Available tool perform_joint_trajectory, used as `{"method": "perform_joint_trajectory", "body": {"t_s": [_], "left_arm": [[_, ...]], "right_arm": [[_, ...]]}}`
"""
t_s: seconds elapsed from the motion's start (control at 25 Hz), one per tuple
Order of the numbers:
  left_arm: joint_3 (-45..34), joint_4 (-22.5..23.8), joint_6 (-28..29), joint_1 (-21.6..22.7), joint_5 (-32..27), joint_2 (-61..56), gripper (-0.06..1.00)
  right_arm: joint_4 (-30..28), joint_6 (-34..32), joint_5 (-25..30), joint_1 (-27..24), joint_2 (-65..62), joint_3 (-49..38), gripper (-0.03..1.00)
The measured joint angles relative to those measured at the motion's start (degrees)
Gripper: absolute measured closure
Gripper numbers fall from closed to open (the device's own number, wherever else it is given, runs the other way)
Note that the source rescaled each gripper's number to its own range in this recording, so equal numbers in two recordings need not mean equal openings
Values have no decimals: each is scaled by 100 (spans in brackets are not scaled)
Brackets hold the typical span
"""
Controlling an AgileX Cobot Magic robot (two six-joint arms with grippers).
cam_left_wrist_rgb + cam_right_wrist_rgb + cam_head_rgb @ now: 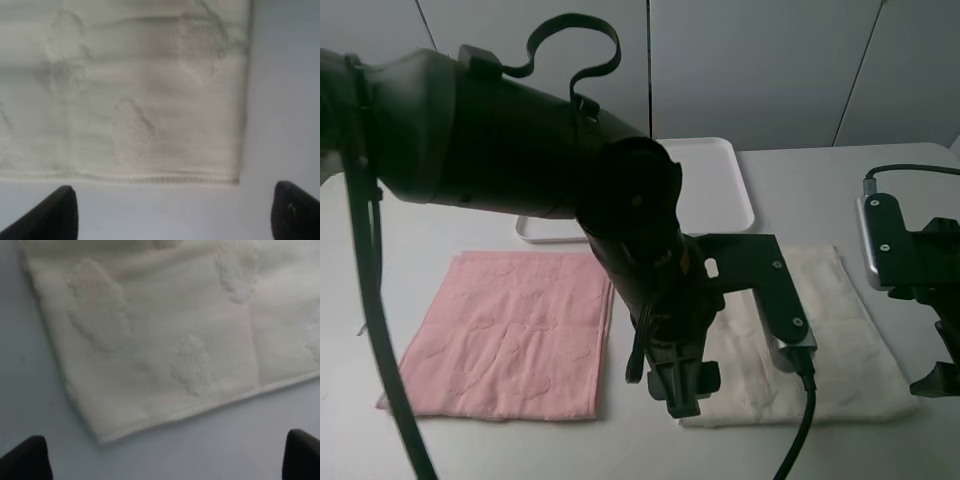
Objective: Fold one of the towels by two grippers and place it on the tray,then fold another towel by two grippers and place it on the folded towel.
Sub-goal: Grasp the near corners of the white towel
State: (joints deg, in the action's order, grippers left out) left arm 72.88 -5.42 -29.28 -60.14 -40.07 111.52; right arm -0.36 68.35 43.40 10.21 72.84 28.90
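The cream towel (840, 340) lies flat on the table, right of centre. A pink towel (510, 335) lies flat to its left. The white tray (715, 190) stands behind them, bare where it shows, with my left arm hiding part of it. My left gripper (682, 390) hovers at the cream towel's near left corner; in the left wrist view the gripper (175, 220) is open, the cream towel's hem (150, 177) just beyond its fingertips (55, 215). My right gripper (938, 378) is near the towel's near right corner; in its wrist view the gripper (165, 460) is open, short of the towel's corner (102, 437).
My bulky left arm (520, 140) crosses the exterior view and hides part of the tray and the cream towel's left side. A grey wall runs behind the white table (820, 200). The table's near edge is out of view below both towels.
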Motion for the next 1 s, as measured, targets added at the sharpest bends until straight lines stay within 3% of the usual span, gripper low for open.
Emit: {"method": "perform_joint_trajectory", "body": {"t_s": [0.4, 1.0], "left_arm": [[231, 163, 60, -459, -663, 578, -4], [260, 104, 477, -482, -500, 887, -4]], "right_arm": [[-197, 294, -138, 0, 141, -286, -3], [-220, 426, -343, 0, 281, -343, -3]]}}
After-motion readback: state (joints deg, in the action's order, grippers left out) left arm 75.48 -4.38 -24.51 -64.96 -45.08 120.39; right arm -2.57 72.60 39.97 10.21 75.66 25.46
